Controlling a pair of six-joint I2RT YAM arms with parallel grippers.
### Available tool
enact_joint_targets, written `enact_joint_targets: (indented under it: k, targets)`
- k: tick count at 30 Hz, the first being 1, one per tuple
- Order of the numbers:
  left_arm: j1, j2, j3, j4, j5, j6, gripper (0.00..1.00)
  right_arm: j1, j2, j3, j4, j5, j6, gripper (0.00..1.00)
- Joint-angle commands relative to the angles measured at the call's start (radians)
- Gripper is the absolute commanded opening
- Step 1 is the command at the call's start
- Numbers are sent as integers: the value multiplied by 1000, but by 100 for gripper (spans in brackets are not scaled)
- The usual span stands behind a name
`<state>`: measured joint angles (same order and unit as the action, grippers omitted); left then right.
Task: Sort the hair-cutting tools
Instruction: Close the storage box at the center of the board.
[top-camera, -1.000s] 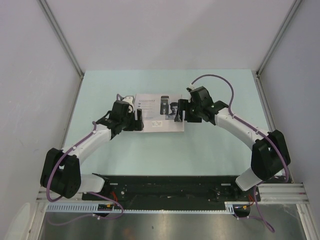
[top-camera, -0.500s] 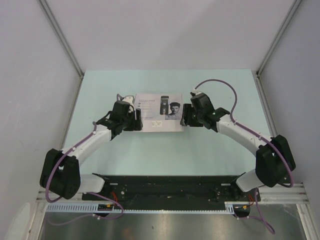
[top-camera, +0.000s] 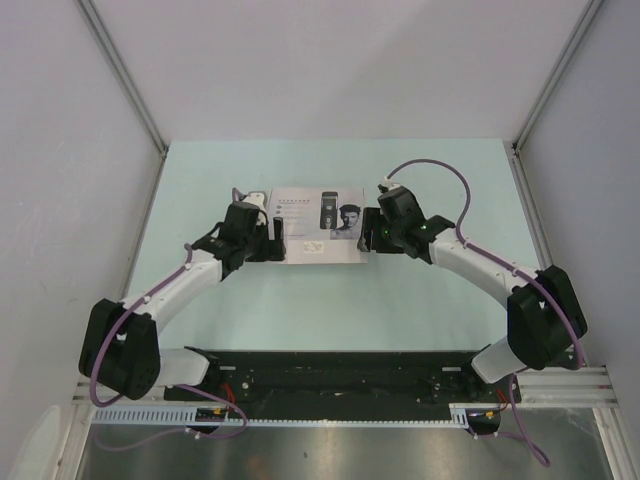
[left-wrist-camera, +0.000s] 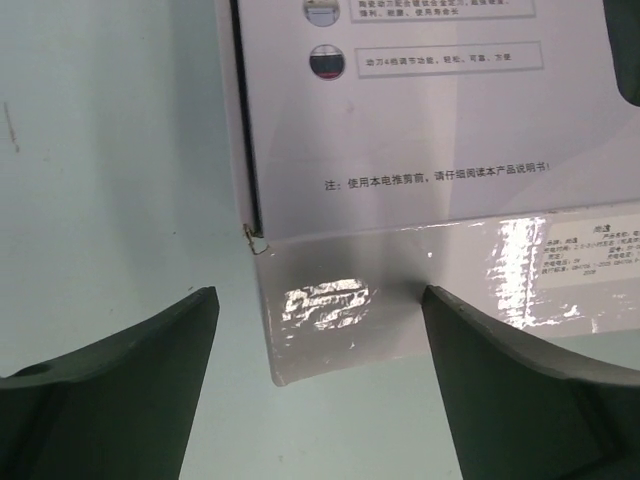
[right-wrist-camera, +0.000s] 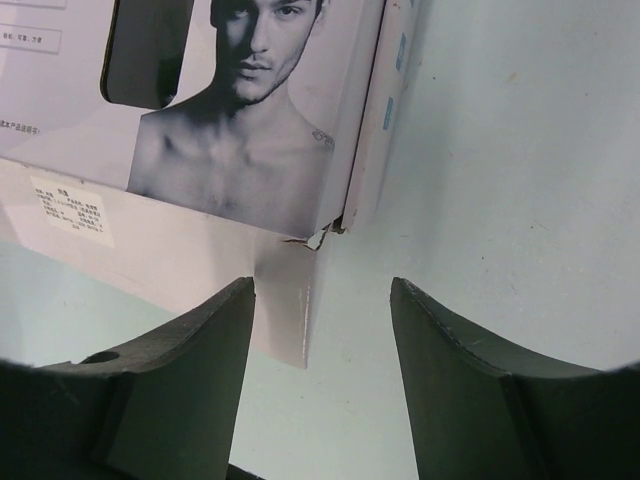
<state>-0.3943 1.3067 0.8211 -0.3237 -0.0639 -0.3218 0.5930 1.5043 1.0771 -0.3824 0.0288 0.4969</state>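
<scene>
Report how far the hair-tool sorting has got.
Done: nothing; no tools show, and the flat white printed box lies closed on the pale green table. In hand: left end effector and right end effector, both open, sit at its near corners, gripping nothing. Left: opening it and sorting everything.

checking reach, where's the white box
Top view: the white box lies flat in the middle of the table, left gripper at its left edge, right gripper at its right edge.

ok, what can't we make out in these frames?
- Hair-cutting tools: none visible; flat white cardboard box, printed lid closed, hides its inside, every view.
- Box's far half: cut off by the top edge, both wrist views.
- Right gripper touching box: one finger overlaps its corner, right wrist view.
- Lid text: too small, top view.
</scene>
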Motion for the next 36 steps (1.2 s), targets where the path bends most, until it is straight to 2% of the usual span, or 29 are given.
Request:
enact_joint_targets:
  k: [1, 2, 5, 13, 22, 36]
  targets:
    - [3, -29, 24, -37, -91, 13, 92, 7, 10, 1, 31, 13, -1, 63]
    - [5, -30, 29, -37, -90, 13, 96, 7, 11, 1, 31, 13, -1, 63]
    - [6, -44, 50, -35, -93, 13, 99, 8, 17, 1, 33, 11, -8, 63]
    - [5, -14, 107, -28, -87, 1, 99, 25, 31, -5, 27, 33, -23, 60]
    - [6, -38, 79, -6, -77, -16, 100, 33, 46, -31, 36, 40, -27, 57]
    - [6, 54, 76, 12, -59, -57, 85, 60, 57, -80, 59, 46, -69, 56]
